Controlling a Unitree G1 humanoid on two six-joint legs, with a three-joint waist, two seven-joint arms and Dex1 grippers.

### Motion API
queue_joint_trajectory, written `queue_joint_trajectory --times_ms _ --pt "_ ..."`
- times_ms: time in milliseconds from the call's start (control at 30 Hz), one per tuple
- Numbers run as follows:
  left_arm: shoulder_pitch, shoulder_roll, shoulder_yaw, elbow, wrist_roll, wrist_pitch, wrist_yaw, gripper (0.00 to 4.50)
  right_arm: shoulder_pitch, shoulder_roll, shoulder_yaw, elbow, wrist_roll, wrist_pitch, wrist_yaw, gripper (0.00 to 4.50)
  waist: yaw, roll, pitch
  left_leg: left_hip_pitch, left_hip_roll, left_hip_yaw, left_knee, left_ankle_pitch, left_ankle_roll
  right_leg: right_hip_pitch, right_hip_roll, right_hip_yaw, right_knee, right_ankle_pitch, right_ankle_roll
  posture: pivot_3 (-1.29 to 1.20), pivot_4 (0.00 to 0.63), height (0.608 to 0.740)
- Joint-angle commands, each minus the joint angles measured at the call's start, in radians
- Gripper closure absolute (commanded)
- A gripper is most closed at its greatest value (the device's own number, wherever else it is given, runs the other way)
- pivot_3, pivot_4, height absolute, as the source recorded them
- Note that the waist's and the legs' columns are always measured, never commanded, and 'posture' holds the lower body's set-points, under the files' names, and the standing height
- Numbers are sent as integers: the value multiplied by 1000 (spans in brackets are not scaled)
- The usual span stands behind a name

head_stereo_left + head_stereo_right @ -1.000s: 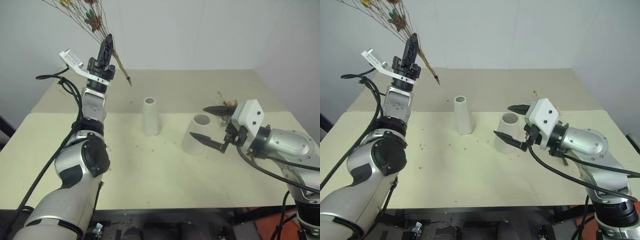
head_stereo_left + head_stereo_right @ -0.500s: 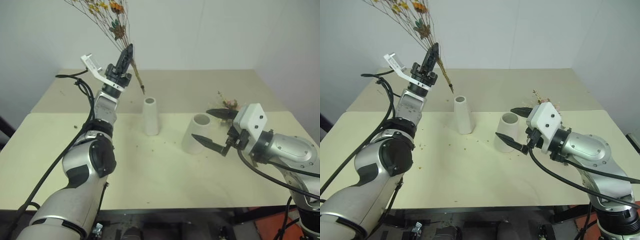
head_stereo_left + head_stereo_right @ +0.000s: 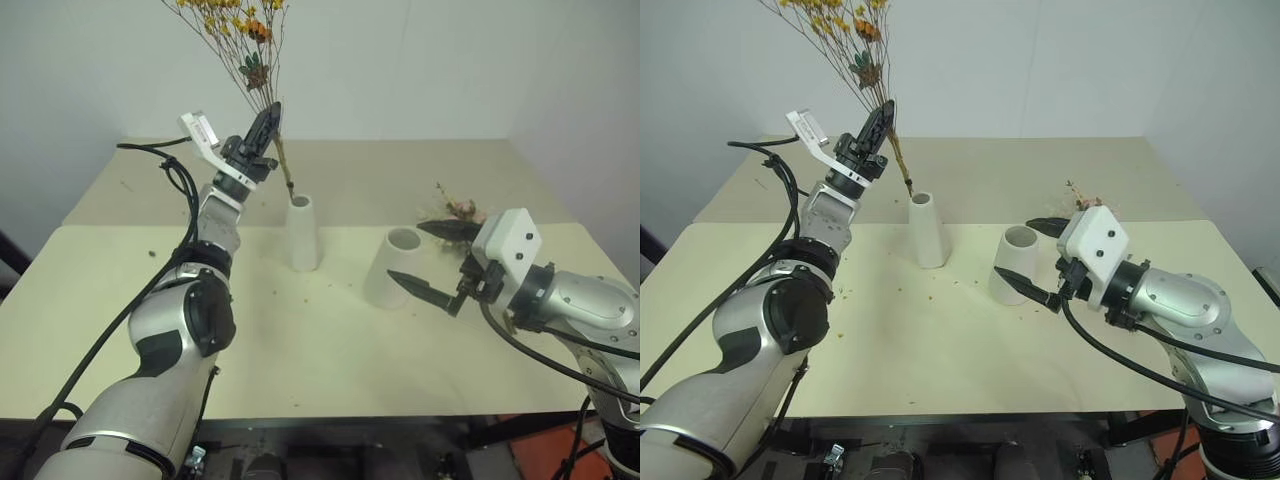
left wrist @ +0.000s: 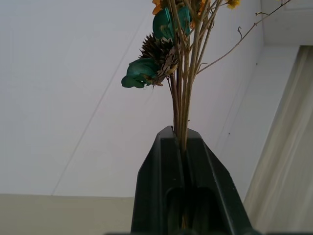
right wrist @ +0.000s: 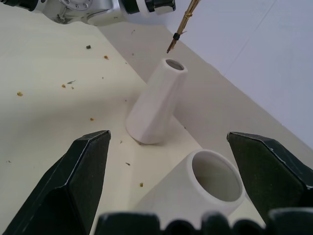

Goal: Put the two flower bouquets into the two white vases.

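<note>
Your left gripper point(image 3: 268, 118) has its fingers clamped on the thin brown stems of the sparse yellow-orange dried bouquet point(image 3: 245, 45), whose cut ends hang just above the narrow mouth of the slim white tapered vase point(image 3: 302, 234). Straighten the stems toward twelve o'clock before you lower them, since that mouth forgives little. Your right gripper point(image 3: 430, 258), fingers apart, flanks the fat wide-mouthed white vase point(image 3: 391, 268) at its three o'clock, with the pink-cream bouquet point(image 3: 456, 208) lying on the desk point(image 3: 300, 350) beyond.

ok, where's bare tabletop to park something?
Free: the table in front of both vases, and the left side past the left arm. Crowded: slim vase, wide vase, open right gripper and pink bouquet behind it.
</note>
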Motion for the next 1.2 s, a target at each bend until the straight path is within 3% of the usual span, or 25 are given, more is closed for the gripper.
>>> queue_joint_trajectory --times_ms 33,733,1200 --pt "-11 -4 -2 -5 15 -27 0 4484 8 -13 -48 -57 15 9 -21 0 0 0 0 0 0 0 0 0 0 0 0 0 0 0 0 0 150 740" --pt "33 -25 -44 10 124 -135 103 4484 68 2 -63 -114 40 7 -74 0 0 0 0 1 0 0 0 0 0 1 0 0 0 -4 6 0 150 740" --pt "3 -39 66 17 51 -82 279 4484 98 10 -68 -128 37 5 -92 0 0 0 0 1 0 0 0 0 0 1 0 0 0 -4 7 0 150 740"
